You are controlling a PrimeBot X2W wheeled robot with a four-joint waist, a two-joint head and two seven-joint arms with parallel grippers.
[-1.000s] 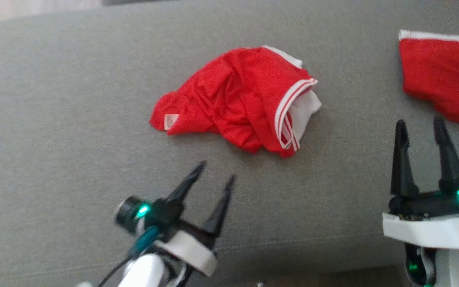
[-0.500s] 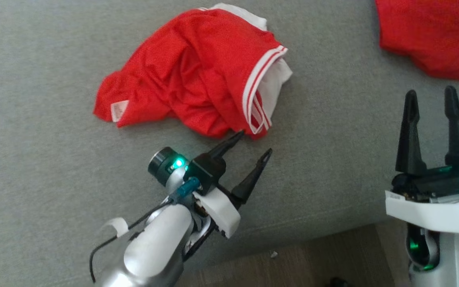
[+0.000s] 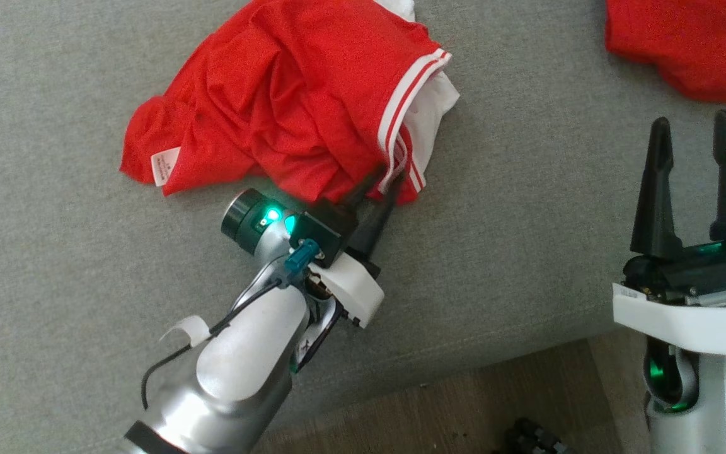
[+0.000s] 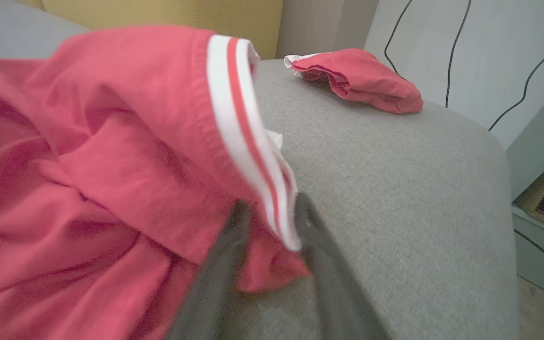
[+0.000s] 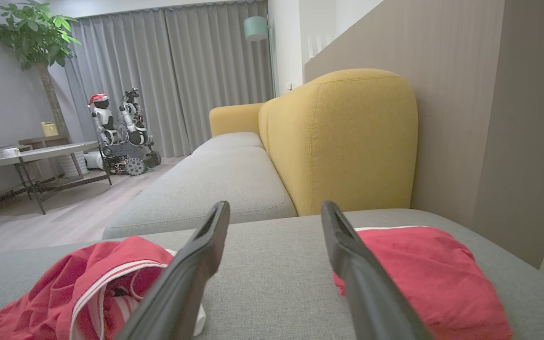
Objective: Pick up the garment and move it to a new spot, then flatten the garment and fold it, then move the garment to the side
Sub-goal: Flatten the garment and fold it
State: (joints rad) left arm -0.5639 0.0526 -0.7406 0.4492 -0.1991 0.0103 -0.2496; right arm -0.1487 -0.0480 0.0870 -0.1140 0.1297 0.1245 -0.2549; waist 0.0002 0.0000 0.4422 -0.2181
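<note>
Red garment hem meets left end effector, clamp unclear; right end effector apart.

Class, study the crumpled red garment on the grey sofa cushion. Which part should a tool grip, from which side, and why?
Grip the white-striped hem at the near corner of the red garment, coming from the front edge of the grey cushion, where the left tool straddles it. That band stands raised off the cushion, so it probably pinches cleanly; the rest is loose folds.
</note>
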